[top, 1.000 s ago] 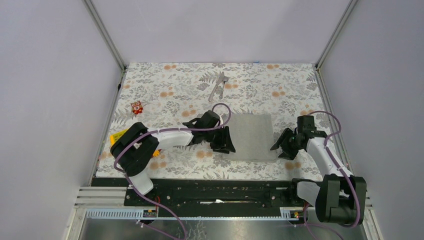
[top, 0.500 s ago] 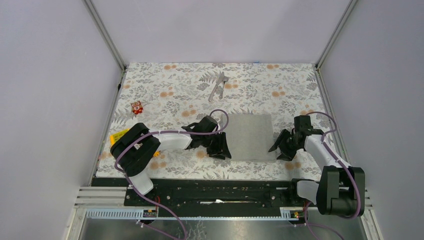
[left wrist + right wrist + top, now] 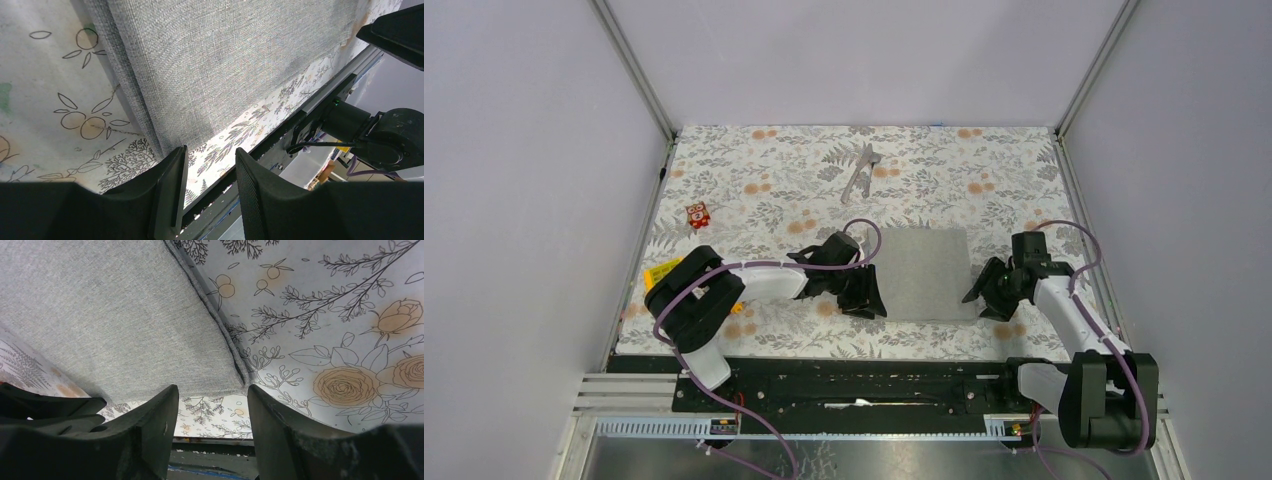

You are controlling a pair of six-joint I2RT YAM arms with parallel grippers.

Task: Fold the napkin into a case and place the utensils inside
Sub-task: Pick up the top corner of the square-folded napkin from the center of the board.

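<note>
Napkin [image 3: 927, 272]: lay flat at frame centre. Left hand [image 3: 872, 300], right hand [image 3: 984, 303]: stood spread at its lower corners, pinching nothing.

The left arm [image 3: 764, 278] and right arm [image 3: 1074, 312] share white links, black joint housings and black bases. A purple cable [image 3: 865, 221] loops along each arm. The left pincer [image 3: 207, 155] and right pincer [image 3: 212, 390] carry broad matte-black fingers.

utensils [image 3: 861, 172] behind napkin [image 3: 921, 272] — apart
</note>
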